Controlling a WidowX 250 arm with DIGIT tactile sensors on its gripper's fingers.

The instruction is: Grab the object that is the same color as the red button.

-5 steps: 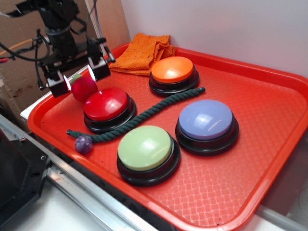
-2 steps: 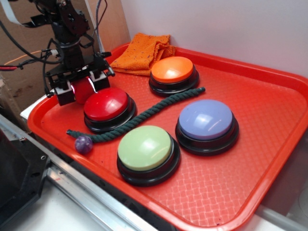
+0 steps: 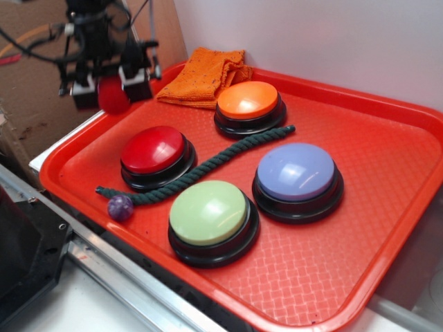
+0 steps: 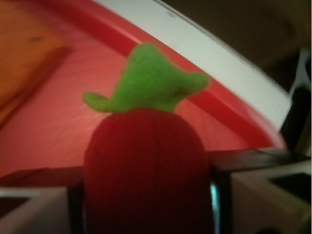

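Note:
The small fuzzy red ball hangs in the air above the tray's back left corner, squeezed between the two fingers of my gripper, which is shut on it. In the wrist view the red ball fills the space between the jaws, its green patch pointing away from me. The red button, a glossy dome on a black base, sits on the tray below and to the right of the gripper.
The red tray also holds an orange button, a purple button, a green button, a dark green rope, a tiny purple ball and an orange cloth. A wall stands behind.
The gripper came down around the red ball beside the red button, shut on it, and has lifted it up off the tray.

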